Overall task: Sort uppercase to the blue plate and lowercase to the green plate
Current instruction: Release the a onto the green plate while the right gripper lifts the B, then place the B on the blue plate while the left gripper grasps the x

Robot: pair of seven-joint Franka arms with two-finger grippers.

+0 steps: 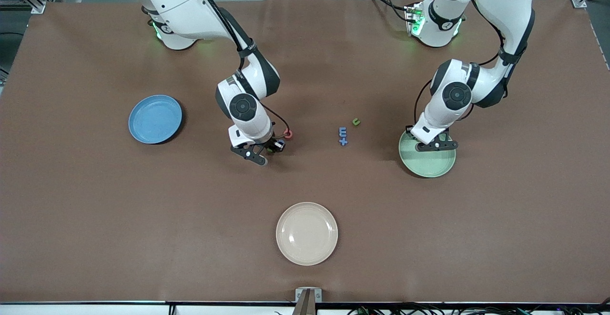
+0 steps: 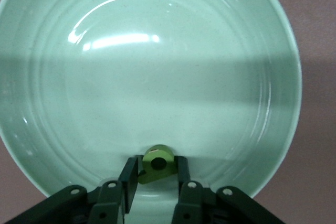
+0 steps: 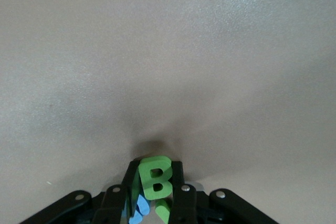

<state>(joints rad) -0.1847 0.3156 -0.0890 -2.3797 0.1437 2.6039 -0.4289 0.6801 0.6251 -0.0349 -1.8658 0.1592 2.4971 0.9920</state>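
Front view, worktop [image 1: 95, 219]: brown surface carrying three plates and scattered foam letters.
Front view, blue plate [image 1: 155, 118]: lies toward the right arm's end of the worktop; nothing shows on it.
Front view, green plate [image 1: 427, 157]: lies toward the left arm's end, partly covered by the left arm's wrist.
Front view, cream plate [image 1: 307, 233]: nearest the front camera, midway between the two ends, with nothing on it.
Front view, right hand [image 1: 269, 150]: low at the worktop between the blue plate and the loose letters; its fingers are largely hidden by the wrist.
Front view, pink-red letter [image 1: 288, 134]: lies on the worktop just beside the right hand.
Front view, blue m [image 1: 342, 131]: on the worktop between the two arms, with the blue t [image 1: 343, 141] just beside it, nearer the camera.
Front view, green u [image 1: 356, 122]: near the blue m, slightly farther from the camera.
Front view, left hand [image 1: 436, 144]: over the green plate, at the part farthest from the camera.
Left wrist view, left hand [image 2: 157, 174]: fingers narrow, closed on a green g [image 2: 158, 163], which is held just above the inside of the green plate [image 2: 157, 66].
Right wrist view, right hand [image 3: 153, 182]: fingers pinched tight on a green B [image 3: 154, 178], standing upright between them.
Right wrist view, other letters: a blue piece [image 3: 138, 211] and another green piece [image 3: 163, 211] lie under the B; which letters they are cannot be told.
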